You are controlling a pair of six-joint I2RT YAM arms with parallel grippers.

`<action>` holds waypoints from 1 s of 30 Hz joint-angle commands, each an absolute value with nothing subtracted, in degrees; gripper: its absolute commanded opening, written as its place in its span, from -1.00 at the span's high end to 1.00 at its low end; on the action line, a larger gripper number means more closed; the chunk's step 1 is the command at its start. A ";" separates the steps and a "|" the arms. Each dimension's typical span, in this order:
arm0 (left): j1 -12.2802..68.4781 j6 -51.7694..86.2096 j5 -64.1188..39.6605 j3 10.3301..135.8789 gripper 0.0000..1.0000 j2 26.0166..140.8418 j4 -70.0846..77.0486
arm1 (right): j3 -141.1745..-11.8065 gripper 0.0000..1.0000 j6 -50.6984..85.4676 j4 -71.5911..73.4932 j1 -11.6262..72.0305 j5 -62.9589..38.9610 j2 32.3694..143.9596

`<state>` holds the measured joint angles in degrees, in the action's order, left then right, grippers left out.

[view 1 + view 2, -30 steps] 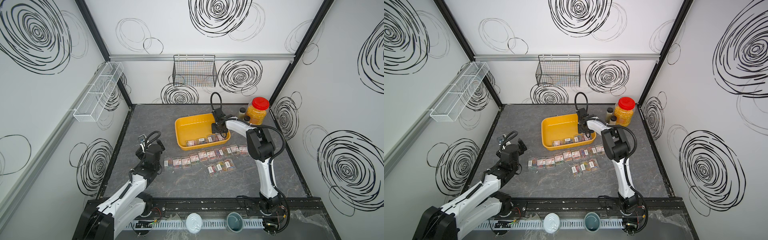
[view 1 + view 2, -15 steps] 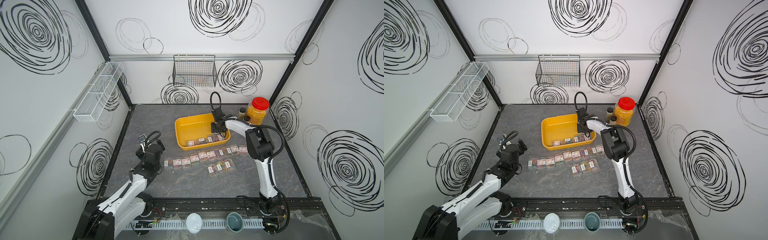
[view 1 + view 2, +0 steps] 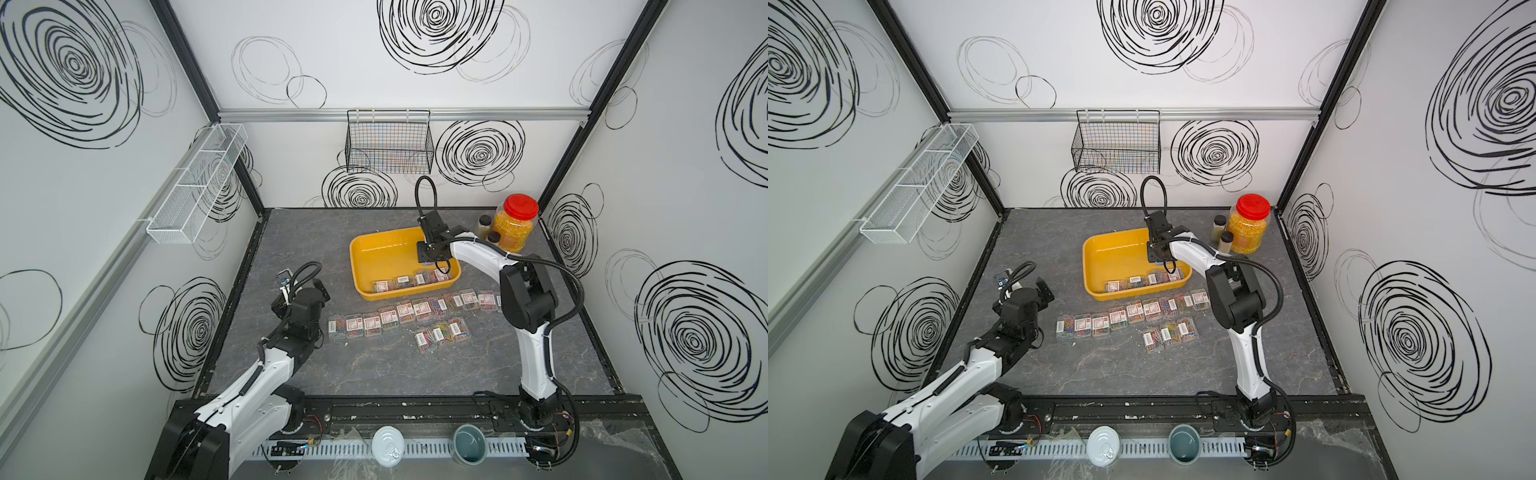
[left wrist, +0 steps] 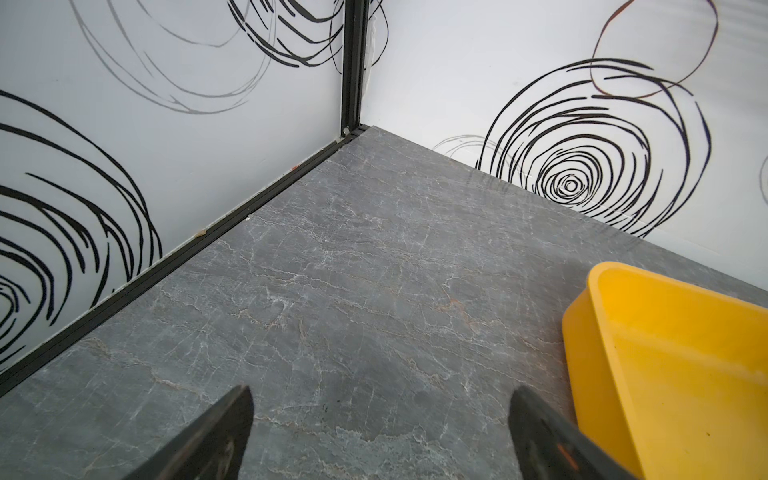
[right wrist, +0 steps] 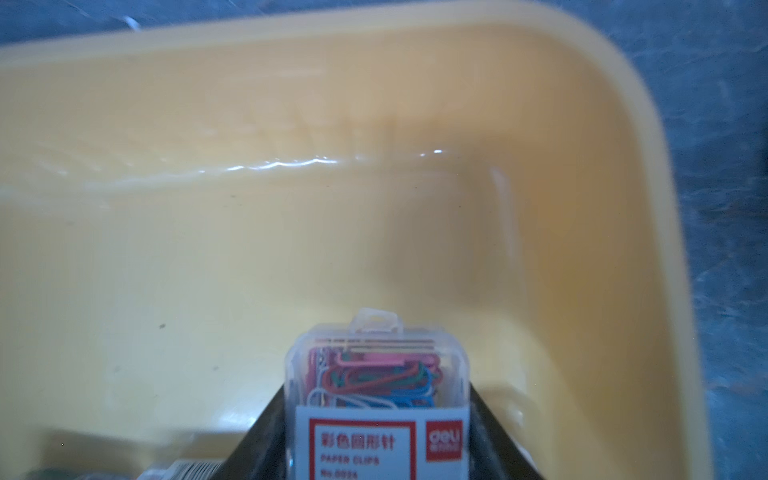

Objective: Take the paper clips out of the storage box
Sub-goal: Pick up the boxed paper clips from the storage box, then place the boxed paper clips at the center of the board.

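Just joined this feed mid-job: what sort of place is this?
Probably a robot test cell: white walls printed with black swirls box in a grey tabletop, black frame posts stand in the back corners, and two arms are mounted along the front.

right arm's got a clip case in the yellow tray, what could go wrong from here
The right gripper pinches the paper clip case by its smooth clear sides, far end sticking out beyond the grip; it may slip or tilt on lifting. The neighbouring case lies close by and could get nudged or dragged along. Lifted too low, the held case could catch the wall of the yellow tray.
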<state>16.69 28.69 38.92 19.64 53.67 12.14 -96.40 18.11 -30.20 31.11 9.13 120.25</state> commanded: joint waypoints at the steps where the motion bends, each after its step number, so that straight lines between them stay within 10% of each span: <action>1: 16.00 29.00 38.77 21.45 -0.98 53.88 13.34 | -93.07 0.06 18.41 -30.84 31.89 11.62 112.60; 30: 15.46 30.97 38.42 21.34 -0.98 51.45 8.18 | -35.80 0.12 45.41 -28.72 40.78 27.16 60.87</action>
